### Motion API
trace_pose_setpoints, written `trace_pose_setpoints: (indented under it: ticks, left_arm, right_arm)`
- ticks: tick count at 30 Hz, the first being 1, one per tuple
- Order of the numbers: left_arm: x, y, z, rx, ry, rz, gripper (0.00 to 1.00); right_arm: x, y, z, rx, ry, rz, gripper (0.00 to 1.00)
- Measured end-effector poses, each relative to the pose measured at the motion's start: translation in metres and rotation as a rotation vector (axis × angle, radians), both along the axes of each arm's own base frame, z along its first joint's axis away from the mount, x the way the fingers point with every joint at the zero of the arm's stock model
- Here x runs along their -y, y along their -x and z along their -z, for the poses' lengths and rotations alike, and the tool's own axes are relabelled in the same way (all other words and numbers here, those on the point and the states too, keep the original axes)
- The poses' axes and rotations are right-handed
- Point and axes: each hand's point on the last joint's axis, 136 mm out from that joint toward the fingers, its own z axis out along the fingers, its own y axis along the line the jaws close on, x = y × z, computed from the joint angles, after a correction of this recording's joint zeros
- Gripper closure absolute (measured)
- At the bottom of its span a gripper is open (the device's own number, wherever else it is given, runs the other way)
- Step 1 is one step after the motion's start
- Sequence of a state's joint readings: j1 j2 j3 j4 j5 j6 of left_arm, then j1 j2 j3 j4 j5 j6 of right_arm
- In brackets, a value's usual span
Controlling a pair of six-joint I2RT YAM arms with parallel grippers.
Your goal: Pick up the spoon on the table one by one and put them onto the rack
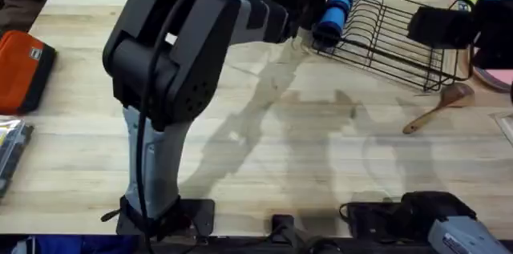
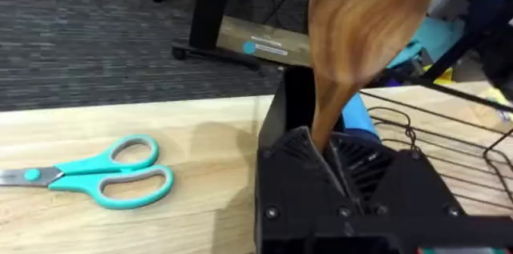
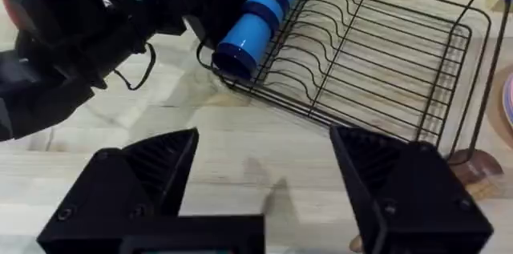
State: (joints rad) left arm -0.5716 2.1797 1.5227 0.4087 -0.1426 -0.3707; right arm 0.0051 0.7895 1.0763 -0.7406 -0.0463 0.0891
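- Left wrist view: the left gripper [image 2: 337, 162] has its black fingers squeezed tight on a wooden spoon [image 2: 361, 38]. It holds the thin handle, and the smooth brown oval bowl sticks up past the fingers.
- I think it is held this way so the spoon can go into the rack next.
- Just past the fingers is a blue tube [image 2: 358, 119] and the thin black wires of the rack [image 2: 417, 138].
- Teal-handled scissors [image 2: 96, 172] lie flat on the pale wooden table [image 2: 160, 126], off to the side.
- In the right wrist view, the right gripper [image 3: 264, 174] has its ribbed fingers spread wide, holding nothing, above the table.
- In the overhead view, another wooden spoon [image 1: 439, 108] lies flat on the table, just beside the rack's near corner, waiting its turn.
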Motion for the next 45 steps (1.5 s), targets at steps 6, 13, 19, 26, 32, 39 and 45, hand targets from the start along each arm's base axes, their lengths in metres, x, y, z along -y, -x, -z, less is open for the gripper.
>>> trace_pose_setpoints:
  ticks: [6, 13, 19, 26, 32, 39, 45]
  left_arm:
    - [0.000, 0.001, 0.003, 0.019, -0.073, 0.024, 0.862]
    - [0.001, 0.003, 0.007, 0.020, -0.117, 0.043, 0.579]
    - [-0.001, 0.005, 0.014, -0.001, -0.171, 0.052, 0.480]
    - [-0.012, 0.012, 0.008, -0.039, -0.224, 0.032, 0.329]
    - [-0.037, 0.031, -0.017, -0.104, -0.300, -0.017, 0.180]
    - [-0.068, 0.058, -0.052, -0.163, -0.343, -0.033, 0.026]
    - [-0.112, 0.080, -0.073, -0.237, -0.379, -0.075, 0.008]
  right_arm:
    - [0.000, 0.000, 0.000, 0.000, 0.000, 0.000, 0.008]
    - [0.000, 0.000, 0.000, 0.000, 0.000, 0.000, 0.008]
    - [0.000, 0.000, 0.000, 0.000, 0.000, 0.000, 0.008]
    - [0.000, 0.000, 0.000, 0.001, 0.000, 0.000, 0.008]
    - [0.000, 0.000, 0.000, 0.000, 0.000, 0.000, 0.008]
    - [0.000, 0.000, 0.000, 0.000, 0.000, 0.000, 0.008]
    - [0.000, 0.000, 0.000, 0.000, 0.000, 0.000, 0.008]
